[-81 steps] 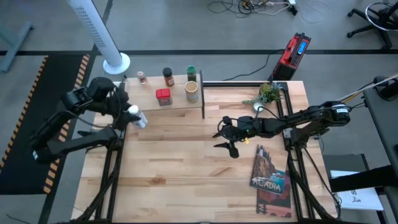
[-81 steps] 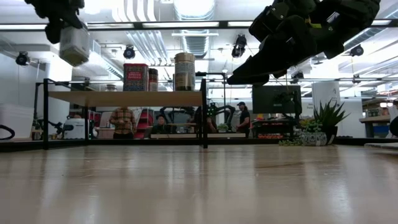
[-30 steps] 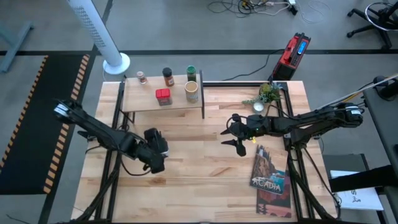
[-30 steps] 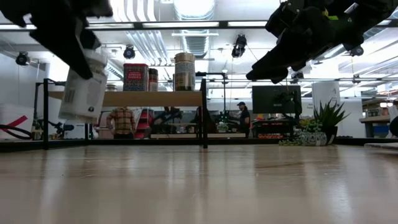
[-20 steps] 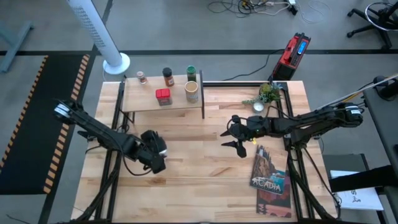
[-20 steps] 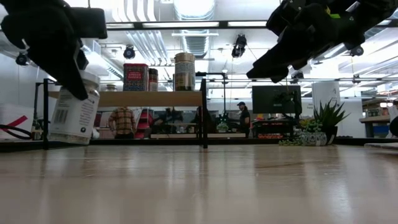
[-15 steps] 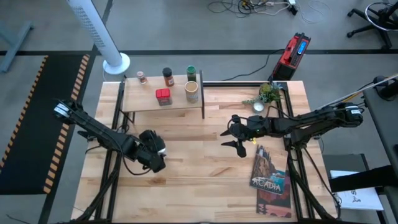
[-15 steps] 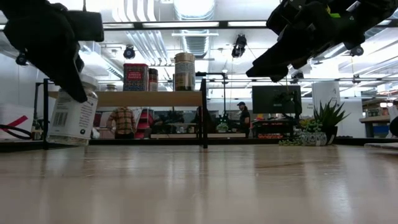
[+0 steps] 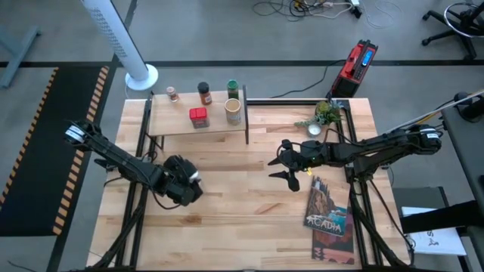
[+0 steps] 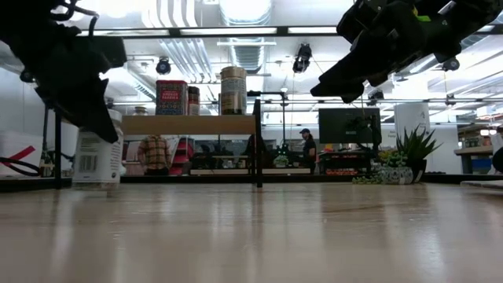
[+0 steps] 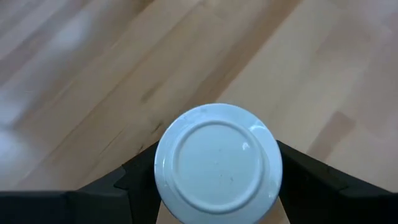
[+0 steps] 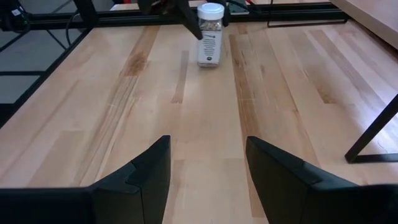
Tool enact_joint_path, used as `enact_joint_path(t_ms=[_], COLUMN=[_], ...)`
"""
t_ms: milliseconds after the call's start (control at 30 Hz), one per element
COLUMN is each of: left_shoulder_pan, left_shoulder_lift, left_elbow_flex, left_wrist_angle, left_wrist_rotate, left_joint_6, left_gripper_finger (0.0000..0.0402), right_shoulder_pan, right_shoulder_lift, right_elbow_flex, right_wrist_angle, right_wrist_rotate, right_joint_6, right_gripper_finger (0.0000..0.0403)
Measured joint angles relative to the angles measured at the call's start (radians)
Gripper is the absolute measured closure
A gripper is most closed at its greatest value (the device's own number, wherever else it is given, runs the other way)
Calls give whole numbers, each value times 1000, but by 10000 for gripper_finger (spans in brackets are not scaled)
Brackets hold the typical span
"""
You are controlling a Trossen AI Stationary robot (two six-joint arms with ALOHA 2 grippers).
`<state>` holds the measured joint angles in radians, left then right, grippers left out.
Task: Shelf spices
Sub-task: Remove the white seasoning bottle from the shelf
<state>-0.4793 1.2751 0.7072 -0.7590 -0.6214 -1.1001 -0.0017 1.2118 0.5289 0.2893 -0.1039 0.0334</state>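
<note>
The white-capped clear jar (image 10: 96, 161) stands upright on the tabletop, left of centre, with my left gripper (image 9: 184, 183) shut on it from above. The right wrist view shows the jar (image 12: 210, 43) with its base on the wood. The shelf (image 9: 181, 122) at the far left carries a small jar (image 9: 172, 94), a dark-capped brown jar (image 9: 204, 92), a green-lidded jar (image 9: 233, 89), a tan canister (image 9: 233, 112) and a red tin (image 9: 198, 117). My right gripper (image 9: 278, 172) hangs open above the table's middle, right of the jar, holding nothing. My left gripper pinches the jar just below its white cap (image 11: 217, 163). One finger (image 11: 134, 186) is on each side. The fingers come from above and point down. The jar stands upright with its base (image 10: 94, 182) on the table.
A potted plant (image 9: 327, 113) stands at the far right, and the "Acadia" book (image 9: 327, 211) lies near the right edge. A white tower fan (image 9: 125, 45) and a red device (image 9: 357, 59) sit beyond the far edge. People show in the room behind the shelf.
My left gripper has gone down and a little toward the table's far left with the jar. The jar hung tilted and clear of the wood a second ago. It is now upright with its base on the table. My right arm has kept still.
</note>
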Motion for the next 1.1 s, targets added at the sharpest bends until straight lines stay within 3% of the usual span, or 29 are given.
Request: enact_joint_path(t_ms=[600,900,1100], left_shoulder_pan=[0,0,0], left_shoulder_lift=[-2,-1,-1], left_elbow_flex=[-80,-42,40], left_wrist_angle=[69,68,-40], left_wrist_rotate=[-100,-92,-106], left_joint_6=[-142,-68,7], left_gripper_finger=[145,89,74], right_shoulder_pan=[0,4,4], right_shoulder_lift=[0,0,0], right_elbow_flex=[0,0,0], right_wrist_angle=[0,0,0], right_wrist_rotate=[0,1,0], right_joint_6=[0,1,1], right_gripper_finger=[217,217,217])
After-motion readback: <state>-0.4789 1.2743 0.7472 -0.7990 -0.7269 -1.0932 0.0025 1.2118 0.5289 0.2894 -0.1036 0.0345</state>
